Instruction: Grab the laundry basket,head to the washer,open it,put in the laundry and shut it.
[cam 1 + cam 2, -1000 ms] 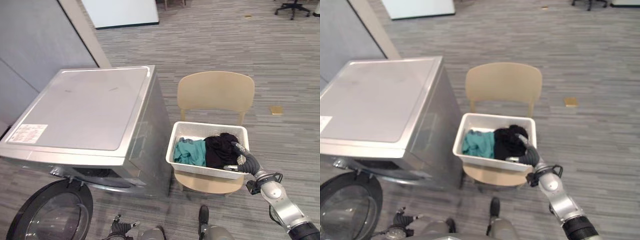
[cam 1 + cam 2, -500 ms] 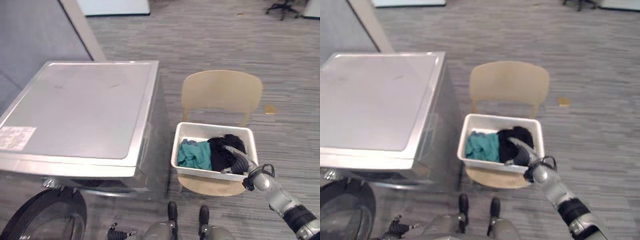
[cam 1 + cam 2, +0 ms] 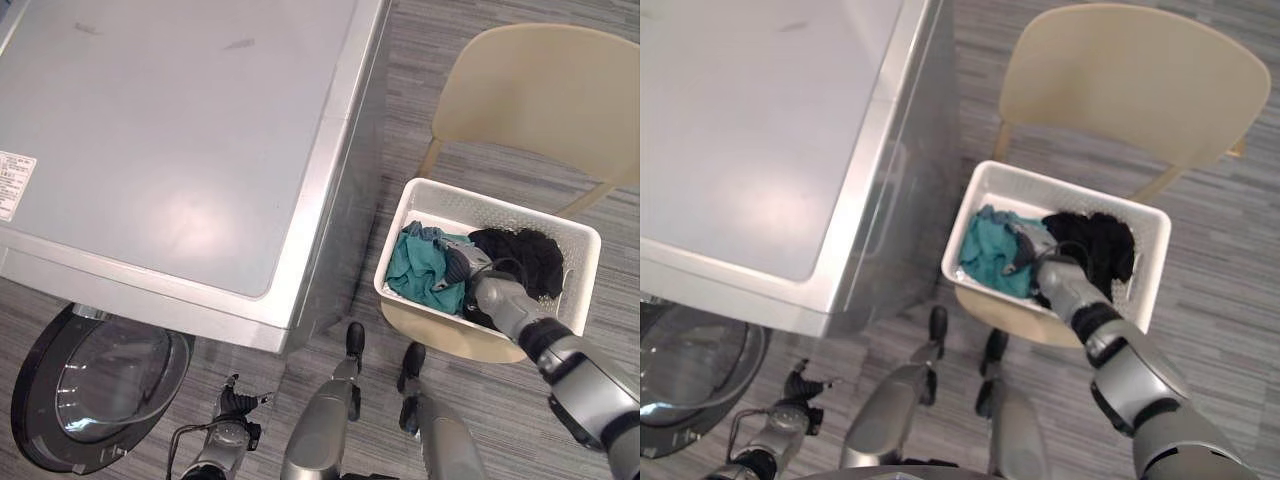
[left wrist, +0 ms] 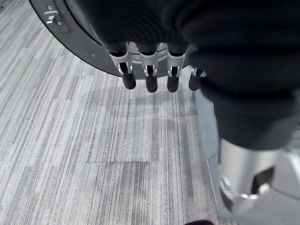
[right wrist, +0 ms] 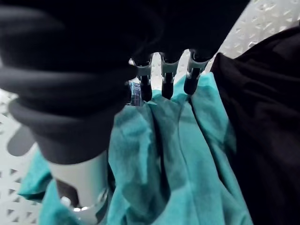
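- My right hand (image 3: 1025, 250) is down inside the laundry basket (image 3: 582, 262), between the long rims, its fingers (image 5: 165, 77) pressing their dark tips into the teal cloth (image 5: 187, 159).
- In my right wrist view the fingers bend down into folds of that cloth, but I cannot tell whether they have closed around any of it.
- The basket sits on the seat of a pale chair (image 3: 540, 95), with a strip of the seat showing past its near rim.
- The teal cloth lies at the basket's end nearer the washer; a black garment (image 3: 525, 255) fills the other end, and the two touch in the middle.
- The washer (image 3: 180, 150) stands just beside the basket's left end, and a narrow strip of floor (image 3: 375, 215) separates its side from the basket's rim.
- The washer door (image 3: 95, 400) hangs open at the lower front corner, swung out over the floor at my left.
- My left hand (image 4: 154, 75) hangs low near that door, fingers spread open and holding nothing, with bare striped floor under it.
- The widest free floor lies beyond the chair and to its right, away from the washer.
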Controlling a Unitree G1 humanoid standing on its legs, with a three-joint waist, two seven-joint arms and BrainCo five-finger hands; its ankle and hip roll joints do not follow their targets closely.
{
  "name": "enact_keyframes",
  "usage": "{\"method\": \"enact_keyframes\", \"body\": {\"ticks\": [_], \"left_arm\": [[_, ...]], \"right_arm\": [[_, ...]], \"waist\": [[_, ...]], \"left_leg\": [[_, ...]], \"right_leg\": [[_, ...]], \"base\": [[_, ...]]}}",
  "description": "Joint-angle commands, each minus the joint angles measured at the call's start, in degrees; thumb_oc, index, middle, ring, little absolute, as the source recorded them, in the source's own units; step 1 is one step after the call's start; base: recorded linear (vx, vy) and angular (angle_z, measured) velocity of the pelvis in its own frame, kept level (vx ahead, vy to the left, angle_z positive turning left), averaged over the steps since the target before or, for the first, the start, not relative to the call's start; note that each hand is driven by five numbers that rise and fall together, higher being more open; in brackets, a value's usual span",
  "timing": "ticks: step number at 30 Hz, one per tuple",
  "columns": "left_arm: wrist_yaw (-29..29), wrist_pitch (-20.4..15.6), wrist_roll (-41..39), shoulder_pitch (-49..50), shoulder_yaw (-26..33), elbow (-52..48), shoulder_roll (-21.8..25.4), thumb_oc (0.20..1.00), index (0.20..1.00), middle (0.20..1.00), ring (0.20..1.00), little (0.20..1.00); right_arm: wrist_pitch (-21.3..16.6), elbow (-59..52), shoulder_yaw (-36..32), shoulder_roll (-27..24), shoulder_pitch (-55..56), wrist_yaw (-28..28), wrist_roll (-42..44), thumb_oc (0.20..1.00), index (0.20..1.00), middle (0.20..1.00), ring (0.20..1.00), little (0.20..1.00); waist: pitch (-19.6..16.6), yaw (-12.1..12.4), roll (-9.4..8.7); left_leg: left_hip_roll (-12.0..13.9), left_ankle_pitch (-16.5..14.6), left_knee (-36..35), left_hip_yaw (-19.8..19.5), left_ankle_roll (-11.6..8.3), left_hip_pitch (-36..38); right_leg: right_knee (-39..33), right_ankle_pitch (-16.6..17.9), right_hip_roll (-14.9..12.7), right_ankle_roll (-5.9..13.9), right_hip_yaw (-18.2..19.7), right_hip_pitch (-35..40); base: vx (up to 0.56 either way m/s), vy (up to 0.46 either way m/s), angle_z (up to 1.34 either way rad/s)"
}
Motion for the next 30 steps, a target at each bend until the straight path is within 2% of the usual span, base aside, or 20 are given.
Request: {"method": "enact_keyframes", "body": {"ticks": [1,2,3,4,5,7,10,11,15,21,22,27,28,30], "left_arm": [[1.5,-0.8,-2.4,0.0,-0.6,-0.4,1.4,1.000,1.000,1.000,1.000,1.000],[1.6,-0.8,-2.9,-0.9,-0.9,-0.4,1.3,1.000,1.000,1.000,1.000,1.000],[1.8,-0.8,-3.0,-1.3,-1.0,-0.6,1.1,1.000,1.000,1.000,1.000,1.000],[1.9,-0.7,-3.2,-1.4,-0.8,-0.8,1.1,1.000,1.000,1.000,1.000,1.000],[1.9,-0.7,-3.2,-1.4,-0.8,-0.8,1.1,1.000,1.000,1.000,1.000,1.000],[2.2,-0.5,-3.2,-1.0,-0.3,-0.9,0.5,1.000,1.000,1.000,1.000,1.000],[2.2,-0.2,-3.1,-0.8,0.1,-1.0,0.2,1.000,1.000,1.000,1.000,1.000],[2.2,0.0,-2.8,-0.2,0.6,-1.7,0.0,1.000,1.000,1.000,1.000,1.000],[1.5,0.8,-2.0,0.8,1.7,-2.4,-0.5,1.000,1.000,1.000,1.000,1.000],[0.1,2.2,-0.1,4.7,4.5,-3.9,-1.0,1.000,1.000,1.000,1.000,1.000],[-0.4,2.7,0.6,6.3,5.5,-4.5,-0.9,1.000,1.000,1.000,1.000,1.000],[-0.6,3.7,1.6,8.5,7.5,-4.0,-1.5,1.000,1.000,1.000,1.000,1.000],[-0.3,4.0,2.0,9.0,8.0,-4.0,-1.7,1.000,1.000,1.000,1.000,1.000],[0.0,3.8,2.0,8.8,8.0,-4.6,-1.3,1.000,1.000,1.000,1.000,1.000]], "right_arm": [[0.8,-0.7,1.6,-1.0,-1.0,-2.8,-1.9,1.000,1.000,1.000,1.000,1.000],[1.2,1.0,1.2,-0.3,-1.9,-3.1,-1.4,1.000,1.000,1.000,1.000,1.000],[1.3,1.2,0.1,0.2,-1.7,-3.5,-0.2,0.413,0.413,0.413,0.413,0.413],[1.3,0.3,-1.0,0.4,-1.4,-3.8,1.0,0.200,0.200,0.200,0.200,0.200],[1.3,0.3,-1.0,0.4,-1.4,-3.8,1.0,0.200,0.200,0.200,0.200,0.200],[0.3,-5.2,-5.8,1.0,1.9,-5.3,7.6,0.200,0.200,0.200,0.200,0.200],[-0.3,-8.1,-8.1,1.2,4.3,-6.0,10.0,0.200,0.200,0.200,0.200,0.200],[-1.4,-13.9,-12.0,1.0,8.0,-6.4,14.7,0.200,0.200,0.200,0.200,0.200],[-3.0,-22.9,-16.5,1.5,14.9,-5.8,19.1,0.200,0.200,0.200,0.200,0.200],[-7.3,-40.7,-25.3,1.6,28.7,-1.3,28.6,0.200,0.200,0.200,0.200,0.200],[-7.8,-44.6,-26.9,1.7,32.0,0.4,30.6,0.200,0.200,0.200,0.200,0.200],[-8.4,-53.5,-29.7,2.4,39.2,3.5,32.5,0.200,0.200,0.200,0.200,0.200],[-8.9,-57.7,-30.7,3.0,41.5,4.7,33.1,0.200,0.200,0.200,0.200,0.200],[-9.3,-58.9,-30.9,3.2,42.4,5.2,33.6,0.200,0.200,0.200,0.200,0.200]], "waist": [[-0.1,0.7,-2.63],[0.6,0.9,-2.60],[0.8,0.9,-2.64],[0.9,0.8,-2.75],[0.9,0.8,-2.75],[1.0,0.3,-3.34],[0.7,-0.2,-3.59],[0.4,-0.9,-3.86],[-0.6,-1.6,-4.35],[-4.6,-3.4,-5.07],[-6.2,-3.9,-5.39],[-8.6,-5.1,-5.69],[-9.0,-5.4,-5.15],[-8.9,-5.8,-4.80]], "left_leg": [[-0.7,-2.6,5.4,0.0,-1.28,-2.4],[-0.7,-2.6,6.0,-0.2,-1.24,-3.2],[-0.8,-2.7,6.2,-0.2,-1.24,-3.4],[-0.8,-2.7,6.3,-0.2,-1.24,-3.4],[-0.8,-2.7,6.3,-0.2,-1.24,-3.4],[-0.9,-3.6,6.1,0.0,-1.14,-2.0],[-1.0,-3.8,5.9,0.1,-1.01,-1.5],[-1.0,-4.3,5.8,0.5,-0.88,-0.2],[-1.0,-5.0,5.2,1.0,-0.66,2.6],[-1.5,-6.2,3.2,1.6,-0.08,9.0],[-1.6,-6.5,2.7,2.1,0.05,10.9],[-1.4,-6.8,0.9,3.0,0.51,15.0],[-1.2,-6.0,-0.2,3.3,0.84,16.4],[-0.8,-5.2,-0.5,3.1,0.89,16.4]], "right_leg": [[-3.0,5.1,-3.9,4.79,5.1,-0.8],[-2.8,5.1,-4.0,4.84,5.1,-1.3],[-2.8,5.1,-4.1,4.85,5.1,-1.4],[-2.8,5.1,-4.1,4.84,5.3,-1.4],[-2.8,5.1,-4.1,4.84,5.3,-1.4],[-3.1,4.9,-4.1,5.05,5.8,-0.2],[-3.6,5.2,-4.2,5.16,6.0,0.4],[-3.8,5.3,-4.2,5.38,6.2,1.5],[-4.4,5.2,-4.2,5.64,6.5,3.8],[-5.8,4.7,-4.1,6.25,6.7,9.1],[-6.2,4.6,-4.0,6.54,6.9,10.7],[-6.0,4.5,-3.7,7.22,7.8,12.8],[-3.9,3.8,-3.5,7.39,8.0,13.1],[-1.2,2.6,-2.9,7.47,9.1,12.9]], "base": [[-0.05,-0.013,0.19],[-0.04,0.000,0.18],[-0.04,0.001,0.13],[0.00,0.002,0.08],[0.01,0.026,0.05],[0.02,0.034,0.04],[0.01,0.028,-0.03],[0.02,0.043,-0.05],[0.07,0.026,-0.09],[0.14,0.034,-0.07],[0.14,0.049,-0.09],[0.04,0.046,-0.17],[-0.07,0.064,-0.19],[-0.10,0.029,-0.17]]}}
